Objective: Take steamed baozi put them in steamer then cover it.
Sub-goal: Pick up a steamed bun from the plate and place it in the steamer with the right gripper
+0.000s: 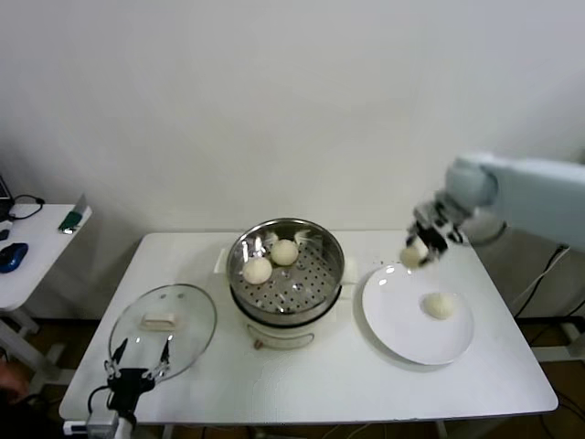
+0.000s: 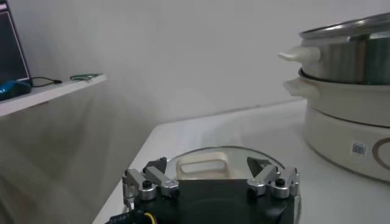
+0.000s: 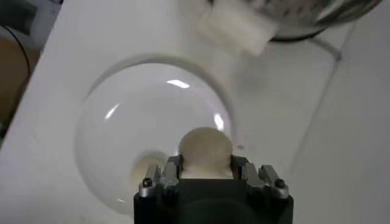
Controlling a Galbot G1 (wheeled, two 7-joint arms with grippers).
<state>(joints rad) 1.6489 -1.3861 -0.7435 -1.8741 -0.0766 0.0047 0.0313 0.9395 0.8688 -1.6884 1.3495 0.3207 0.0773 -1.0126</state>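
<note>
From the head view we saw the white surface (image 1: 366, 384) carrying the steamer (image 1: 285, 274) at its middle, a shiny steel pot on a white base. Two steamed baozi lay inside on the perforated tray, one bun (image 1: 257, 270) towards the left and another bun (image 1: 284, 251) just behind it. The white plate (image 1: 402, 329) sat to the right of the steamer, with a third bun (image 1: 440, 305) resting on it. Our right hand (image 1: 422, 249) hung above the far edge of the plate, closed around a fourth bun (image 1: 412, 257) and lifted clear of the plate. The cover (image 1: 163, 329), clear glass with a cream handle, lay flat on the surface to the left of the steamer. Our left hand (image 1: 137, 373) waited at the near left edge of the surface, close to the cover, its fingers spread apart and holding nothing.

In the left wrist view we saw the left hand (image 2: 210, 176) low over the surface with both fingers parted, and the cover's cream handle (image 2: 202, 165) showing between them. The steamer (image 2: 347, 91) stood farther off, its steel pot above the white base.

In the right wrist view the right hand (image 3: 206, 170) gripped the held bun (image 3: 205, 146) between its fingers, above the plate (image 3: 122, 122). The bun left on the plate (image 3: 146, 167) showed partly beside the hand. The steamer's white side handle (image 3: 234, 27) appeared beyond the plate's rim.
</note>
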